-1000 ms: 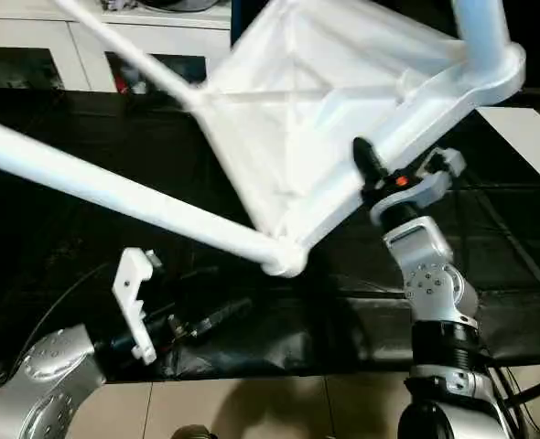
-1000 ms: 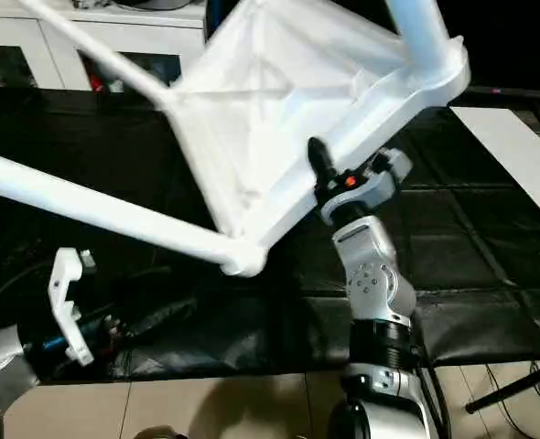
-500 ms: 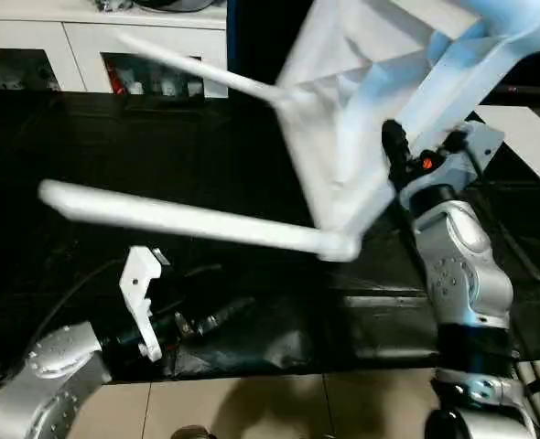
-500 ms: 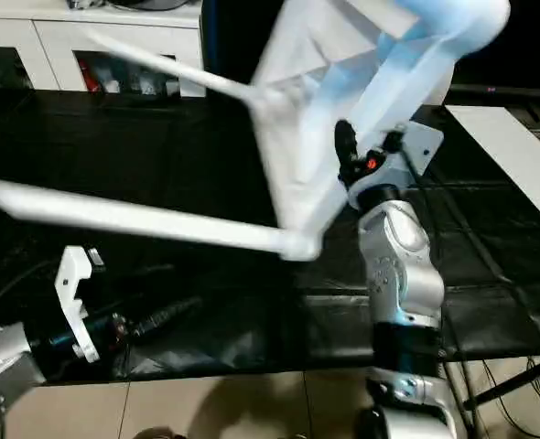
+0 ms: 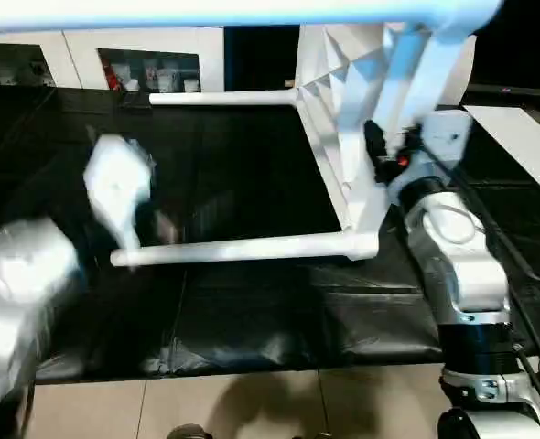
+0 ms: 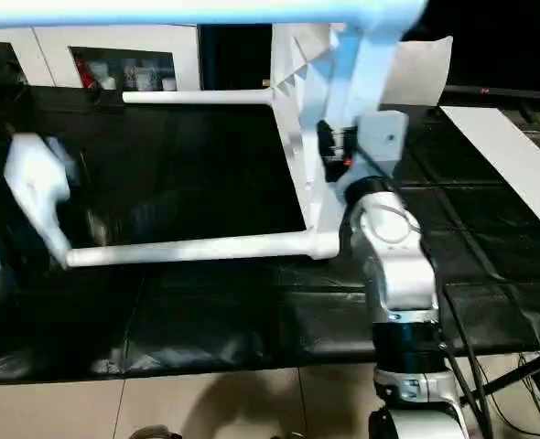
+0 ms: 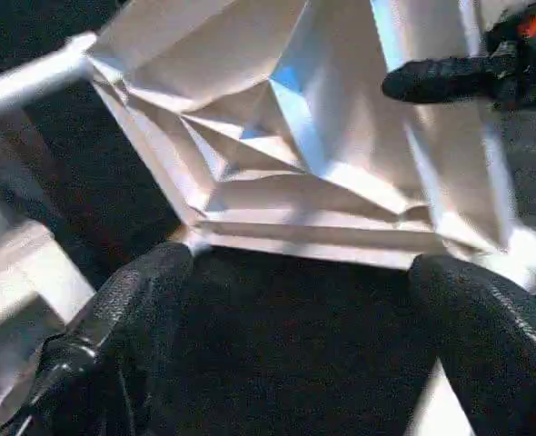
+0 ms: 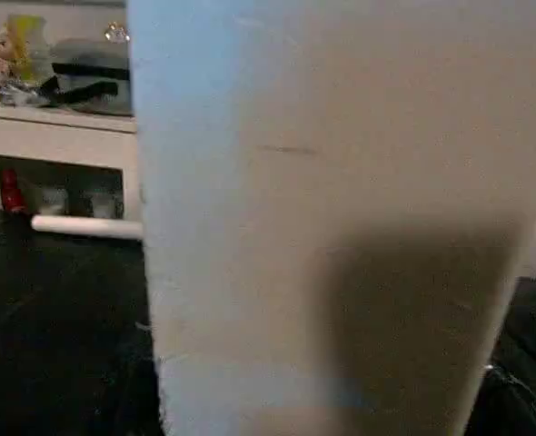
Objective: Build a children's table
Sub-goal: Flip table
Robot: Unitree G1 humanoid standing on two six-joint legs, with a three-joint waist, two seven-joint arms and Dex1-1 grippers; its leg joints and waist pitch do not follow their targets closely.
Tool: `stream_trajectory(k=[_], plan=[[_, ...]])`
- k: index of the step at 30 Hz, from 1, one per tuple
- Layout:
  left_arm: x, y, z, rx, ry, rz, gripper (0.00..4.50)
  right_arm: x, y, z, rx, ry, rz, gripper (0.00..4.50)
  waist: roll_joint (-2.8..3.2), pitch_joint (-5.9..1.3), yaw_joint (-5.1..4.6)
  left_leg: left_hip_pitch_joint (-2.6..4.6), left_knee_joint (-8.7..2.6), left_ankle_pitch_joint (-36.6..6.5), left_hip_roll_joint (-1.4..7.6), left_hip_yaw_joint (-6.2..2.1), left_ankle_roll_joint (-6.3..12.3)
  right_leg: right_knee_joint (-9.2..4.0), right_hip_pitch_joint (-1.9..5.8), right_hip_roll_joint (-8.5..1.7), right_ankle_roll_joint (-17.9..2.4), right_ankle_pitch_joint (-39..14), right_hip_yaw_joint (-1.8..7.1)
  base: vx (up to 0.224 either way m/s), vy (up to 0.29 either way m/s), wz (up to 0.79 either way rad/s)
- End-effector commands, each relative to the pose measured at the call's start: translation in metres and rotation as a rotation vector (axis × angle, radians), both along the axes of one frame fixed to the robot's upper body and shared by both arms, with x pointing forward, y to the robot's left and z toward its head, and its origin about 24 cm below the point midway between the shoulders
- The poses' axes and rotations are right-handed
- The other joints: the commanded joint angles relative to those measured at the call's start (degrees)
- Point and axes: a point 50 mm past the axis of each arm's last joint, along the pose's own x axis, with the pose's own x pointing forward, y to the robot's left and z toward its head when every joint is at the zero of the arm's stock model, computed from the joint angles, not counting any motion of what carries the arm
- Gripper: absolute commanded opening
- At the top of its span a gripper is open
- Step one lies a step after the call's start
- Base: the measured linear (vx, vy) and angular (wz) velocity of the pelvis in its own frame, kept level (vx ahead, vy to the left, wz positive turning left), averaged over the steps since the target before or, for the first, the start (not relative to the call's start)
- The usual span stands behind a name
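The white table top (image 5: pixel 343 110) stands on edge, its ribbed underside (image 7: pixel 277 154) facing left. Three white legs stick out of it leftward: a near one (image 5: pixel 243 249), a far one (image 5: pixel 224 96), and one (image 5: pixel 206 11) along the picture's upper edge. My right gripper (image 5: pixel 377 151) is shut on the top's rim, with one black finger (image 7: pixel 431 80) lying over the underside. My left gripper (image 7: pixel 300 272) is open with nothing between its fingers (image 7: pixel 132 309), and it faces the underside from a short way off. The left arm's white wrist piece (image 5: pixel 114 187) hovers by the near leg's free end.
A black mat (image 5: pixel 252 320) covers the work surface. White cabinets (image 5: pixel 160 64) stand along the back. A white board (image 5: pixel 522 137) lies at the right. Tiled floor (image 5: pixel 252 402) runs along the near edge.
The table top has swung from a slanted lie to standing on edge, its legs now pointing left. My left arm has risen from the mat toward the near leg.
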Motion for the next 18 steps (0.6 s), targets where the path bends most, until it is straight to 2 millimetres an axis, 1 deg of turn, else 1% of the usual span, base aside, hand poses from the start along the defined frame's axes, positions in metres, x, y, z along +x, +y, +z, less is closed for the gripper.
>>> stream_trajectory(k=[1,2,3,4,5,6,8,9,10,12,13,14,15,16,18], plan=[[-0.002,-0.010,0.013,0.107,-0.096,-0.041,4.50,0.002,-0.005,-0.002,-0.076,0.024,-0.038,2.23,0.80,-3.73,-0.10,0.14,-3.92,-4.75,2.42,-0.81,-2.14,-3.71,3.49,-4.52,-3.34,-8.40,4.27,0.000,0.000,0.00],[-0.002,-0.012,0.019,0.136,-0.133,-0.043,4.50,0.002,-0.007,-0.005,-0.084,0.041,-0.051,2.23,0.77,-3.76,-0.06,0.21,-3.92,-4.91,2.44,-0.78,-2.32,-3.70,3.48,-4.56,-3.40,-8.51,4.29,0.000,0.000,0.00],[-0.002,-0.013,0.024,0.161,-0.168,-0.055,4.50,0.002,-0.009,-0.009,-0.094,0.058,-0.074,2.45,0.78,-3.75,-0.07,0.18,-3.96,-5.11,2.50,-0.84,-2.76,-3.61,3.52,-4.64,-3.64,-8.66,4.27,0.000,0.000,0.00],[-0.003,-0.014,0.025,0.165,-0.174,-0.057,4.50,0.002,-0.010,-0.010,-0.095,0.060,-0.079,2.45,0.75,-3.69,-0.06,0.11,-3.93,-5.36,2.43,-0.82,-3.10,-3.76,3.54,-4.64,-3.65,-9.28,4.25,0.000,0.000,0.00],[-0.003,-0.016,0.029,0.179,-0.198,-0.065,4.50,0.002,-0.012,-0.012,-0.102,0.069,-0.098,2.63,0.90,-3.52,-0.07,0.08,-3.98,-5.83,2.43,-0.81,-3.25,-3.84,3.43,-4.67,-3.59,-10.02,4.28,0.000,0.000,0.00],[-0.004,-0.017,0.031,0.188,-0.213,-0.073,4.50,0.002,-0.013,-0.013,-0.103,0.071,-0.106,2.68,0.86,-3.63,-0.04,0.20,-3.93,-6.35,2.41,-0.77,-3.52,-3.92,3.43,-4.74,-3.48,-11.00,4.29,0.000,0.000,0.00],[-0.007,-0.023,0.041,0.205,-0.290,-0.115,4.50,0.004,-0.016,-0.017,-0.103,0.070,-0.140,2.68,0.89,-3.60,0.03,0.23,-3.97,-6.67,2.43,-0.81,-3.68,-4.07,3.31,-4.77,-3.43,-11.85,4.28,0.000,0.000,0.00],[-0.008,-0.024,0.043,0.206,-0.308,-0.124,4.50,0.005,-0.017,-0.017,-0.107,0.071,-0.144,2.68,1.05,-3.59,-0.03,0.34,-4.00,-7.96,2.49,-0.87,-4.14,-4.06,3.20,-4.73,-3.77,-12.16,4.23,0.000,0.000,0.00],[-0.008,-0.026,0.046,0.209,-0.336,-0.128,4.50,0.007,-0.016,-0.019,-0.123,0.074,-0.144,2.68,1.19,-3.66,-0.03,0.29,-3.98,-8.64,2.51,-0.94,-4.34,-3.96,3.26,-4.74,-3.93,-12.12,4.19,0.000,0.000,0.00],[-0.007,-0.027,0.050,0.208,-0.360,-0.132,4.50,0.009,-0.016,-0.022,-0.140,0.078,-0.145,2.68,0.98,-3.60,-0.06,0.31,-3.96,-9.80,2.47,-0.93,-4.24,-4.25,3.23,-4.84,-3.55,-13.90,4.17,0.000,0.000,0.00],[-0.007,-0.028,0.051,0.210,-0.371,-0.135,4.50,0.010,-0.016,-0.023,-0.148,0.081,-0.145,2.68,1.02,-3.61,-0.02,0.35,-3.95,-9.95,2.47,-0.94,-4.16,-4.27,3.16,-4.87,-3.51,-14.32,4.18,0.000,0.000,0.00],[-0.007,-0.028,0.052,0.216,-0.380,-0.137,4.50,0.011,-0.017,-0.025,-0.159,0.085,-0.147,2.68,0.85,-3.61,-0.04,0.25,-3.93,-10.25,2.41,-0.93,-4.05,-4.42,3.20,-4.86,-3.34,-15.51,4.14,0.000,0.000,0.00],[-0.007,-0.028,0.052,0.230,-0.382,-0.135,4.50,0.012,-0.018,-0.028,-0.169,0.095,-0.157,2.68,0.80,-3.60,0.00,0.24,-3.89,-10.07,2.42,-0.93,-3.96,-4.47,3.14,-4.92,-3.15,-16.05,4.16,0.000,0.000,0.00],[-0.006,-0.026,0.052,0.241,-0.386,-0.128,4.50,0.013,-0.018,-0.031,-0.172,0.105,-0.161,2.68,0.84,-3.59,-0.02,0.23,-3.91,-10.10,2.45,-0.93,-3.90,-4.46,3.08,-4.92,-3.13,-16.18,4.16,0.000,0.000,0.00],[-0.004,-0.024,0.051,0.253,-0.388,-0.108,4.50,0.015,-0.018,-0.033,-0.170,0.114,-0.162,2.68,0.87,-3.50,0.04,0.34,-3.90,-11.14,2.43,-0.91,-3.78,-4.75,2.86,-4.90,-2.60,-18.18,4.12,0.000,0.000,0.00]])
